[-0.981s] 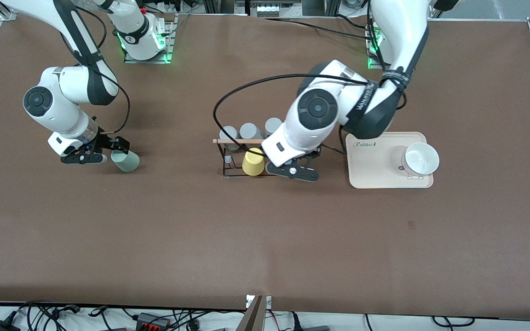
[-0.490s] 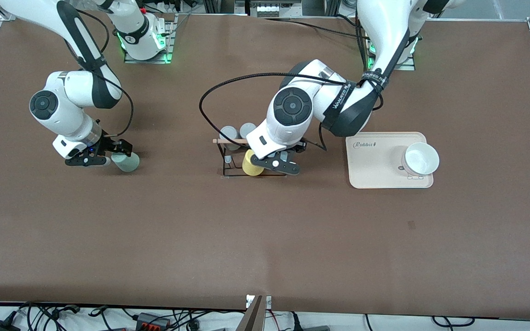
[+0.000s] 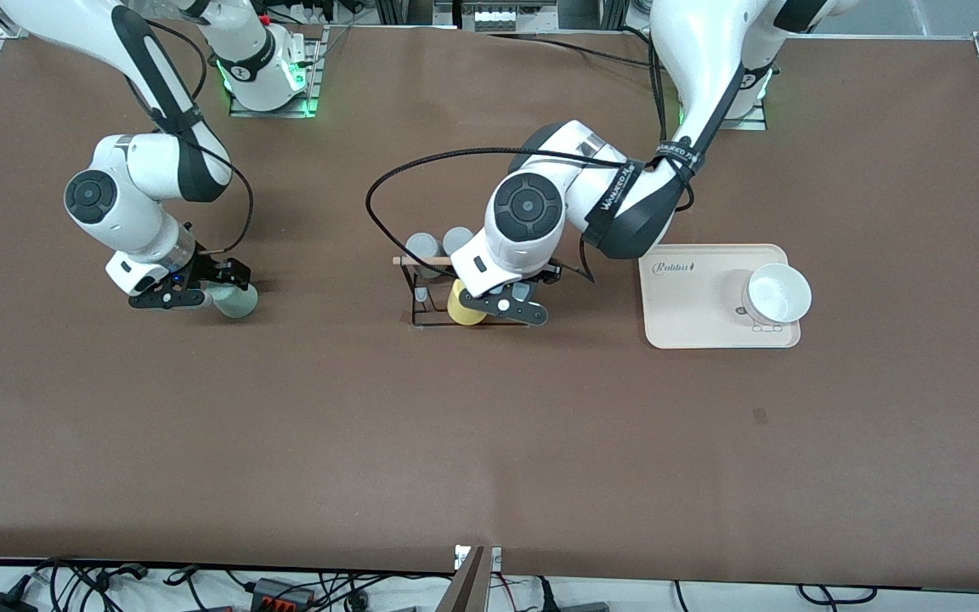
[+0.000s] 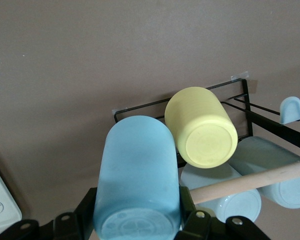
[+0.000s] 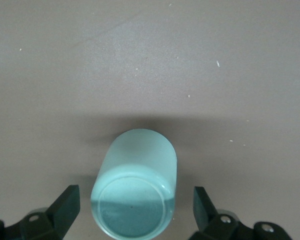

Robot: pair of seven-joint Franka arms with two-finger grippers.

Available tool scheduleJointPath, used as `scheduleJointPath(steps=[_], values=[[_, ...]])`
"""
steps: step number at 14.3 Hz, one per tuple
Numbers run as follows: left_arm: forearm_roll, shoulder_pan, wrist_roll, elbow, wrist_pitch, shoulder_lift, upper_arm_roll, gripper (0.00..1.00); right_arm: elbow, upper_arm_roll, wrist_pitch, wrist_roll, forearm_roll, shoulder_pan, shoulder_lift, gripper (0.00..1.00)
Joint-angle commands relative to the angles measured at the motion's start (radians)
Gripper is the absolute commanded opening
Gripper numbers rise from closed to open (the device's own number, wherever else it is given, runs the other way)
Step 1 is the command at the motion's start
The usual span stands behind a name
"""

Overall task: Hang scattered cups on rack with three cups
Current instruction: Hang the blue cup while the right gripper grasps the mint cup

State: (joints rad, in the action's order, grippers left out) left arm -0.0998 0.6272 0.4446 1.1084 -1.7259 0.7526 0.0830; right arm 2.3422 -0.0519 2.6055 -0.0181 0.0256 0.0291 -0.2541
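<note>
Left hand (image 4: 137, 227) clamps the blue cup (image 4: 137, 175) over the rack (image 3: 434, 293); right hand (image 5: 135, 210) spread around the mint cup (image 5: 135, 185).

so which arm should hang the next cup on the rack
Left. The left gripper is shut on the light blue cup right at the rack; the right gripper stands open around the mint cup.

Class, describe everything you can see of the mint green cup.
The mint green cup is small, handleless, tapered, smooth and matte. It stands upside down on the brown table toward the right arm's end, its closed base facing the right gripper, whose open fingers flank it without visibly touching.
</note>
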Motion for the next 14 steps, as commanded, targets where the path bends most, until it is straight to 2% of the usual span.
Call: scheduleJointPath(steps=[1,5,6,9,10,12,13,14], values=[[0.012,0.011,-0.006,-0.031,0.012,0.030,-0.006,0.32,-0.001,-0.002,0.013,-0.011,0.011,0.000,-0.008,1.00],[0.014,0.009,-0.011,-0.033,-0.015,0.057,-0.006,0.35,-0.001,-0.002,0.013,-0.011,0.011,0.000,-0.007,1.00],[0.012,0.011,-0.011,-0.033,-0.021,0.066,-0.006,0.35,-0.001,-0.002,0.013,-0.011,0.011,0.000,-0.007,0.94],[0.014,0.012,-0.011,-0.032,-0.034,0.089,-0.006,0.36,-0.003,-0.002,0.010,-0.011,0.011,0.002,-0.005,0.43],[0.014,0.012,-0.011,-0.031,-0.037,0.097,-0.006,0.37,-0.004,-0.002,0.010,-0.011,0.011,0.002,-0.005,0.31],[0.014,0.019,-0.009,-0.031,-0.046,0.109,-0.006,0.41,-0.006,-0.002,0.008,-0.013,0.011,0.002,-0.004,0.20],[0.014,0.019,-0.009,-0.031,-0.058,0.111,-0.006,0.61,-0.006,0.000,0.007,-0.013,0.011,0.002,-0.004,0.18],[0.014,0.017,-0.007,-0.031,-0.066,0.111,-0.006,0.97,-0.006,0.000,0.007,-0.014,0.011,0.002,-0.002,0.17]])
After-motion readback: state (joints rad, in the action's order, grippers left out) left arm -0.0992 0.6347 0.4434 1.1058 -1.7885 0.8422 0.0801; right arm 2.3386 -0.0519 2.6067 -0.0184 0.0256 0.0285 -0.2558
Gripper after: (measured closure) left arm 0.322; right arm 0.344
